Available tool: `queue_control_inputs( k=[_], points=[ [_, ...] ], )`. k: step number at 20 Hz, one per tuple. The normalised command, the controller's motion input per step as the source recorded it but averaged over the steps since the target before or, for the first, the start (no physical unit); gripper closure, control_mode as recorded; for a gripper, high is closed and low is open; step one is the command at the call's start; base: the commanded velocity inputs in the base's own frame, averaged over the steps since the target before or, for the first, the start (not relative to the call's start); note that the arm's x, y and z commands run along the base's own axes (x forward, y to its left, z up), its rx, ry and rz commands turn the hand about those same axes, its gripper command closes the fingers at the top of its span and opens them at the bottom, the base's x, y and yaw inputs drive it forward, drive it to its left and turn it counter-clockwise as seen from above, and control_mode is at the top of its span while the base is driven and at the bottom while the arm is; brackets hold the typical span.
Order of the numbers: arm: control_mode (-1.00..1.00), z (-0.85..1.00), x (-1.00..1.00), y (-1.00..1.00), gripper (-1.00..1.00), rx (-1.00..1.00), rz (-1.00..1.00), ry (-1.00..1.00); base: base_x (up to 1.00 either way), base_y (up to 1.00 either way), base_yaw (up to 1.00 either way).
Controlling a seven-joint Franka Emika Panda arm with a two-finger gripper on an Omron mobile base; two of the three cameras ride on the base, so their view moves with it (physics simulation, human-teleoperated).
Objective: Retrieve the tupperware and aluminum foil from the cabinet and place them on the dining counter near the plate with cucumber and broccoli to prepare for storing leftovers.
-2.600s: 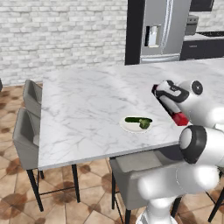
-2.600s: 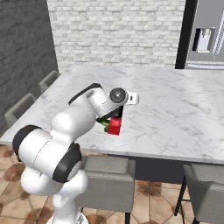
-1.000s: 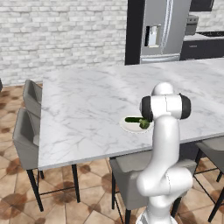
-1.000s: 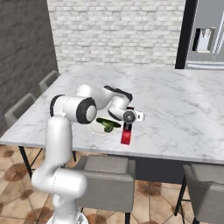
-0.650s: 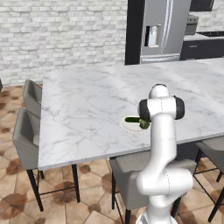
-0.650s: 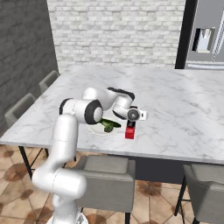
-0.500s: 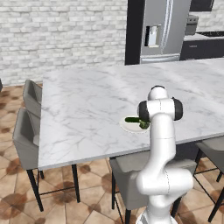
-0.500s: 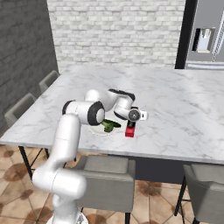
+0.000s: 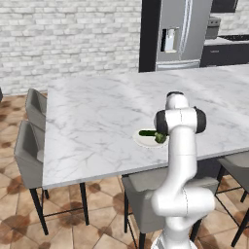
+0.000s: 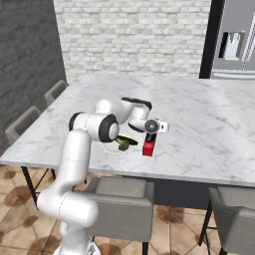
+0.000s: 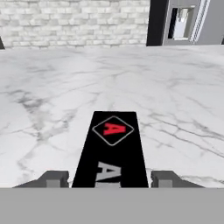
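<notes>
The table, a broad white marble slab with grey stools along its near edge, carries everything here, and it is the dining surface where the leftovers are to be packed. The arm reaches low across it from the near side, because the drop-off spot lies beside the food.

The plate sits close to the near edge, with a dark green cucumber and a piece of broccoli on it. That plate marks the target, so the carton is brought just to its side rather than further out on the slab.

The aluminum foil lies flat on the marble, its long black top with the red logo pointing away from the hand camera; from the right base view its red end shows just beside the plate. Lying flat, it looks stable.

The end effector straddles the carton's middle, and its fingers stand a little clear of the carton's sides, so it appears released, the foil apparently delivered.
</notes>
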Motion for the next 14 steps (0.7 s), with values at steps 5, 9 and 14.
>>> queue_control_inputs(
  k=[5,9,14],
  points=[
    [-1.0,0.94,-0.96,0.02,-1.0,-0.07,0.0,-0.03,0.0,0.0,0.0],
    [-1.0,0.69,-0.97,0.17,-1.0,-0.13,0.0,0.0,0.0,0.0,0.0],
    [-1.0,0.96,-0.78,0.3,-1.0,-0.14,0.0,0.15,0.0,0.0,0.0]
  ],
)
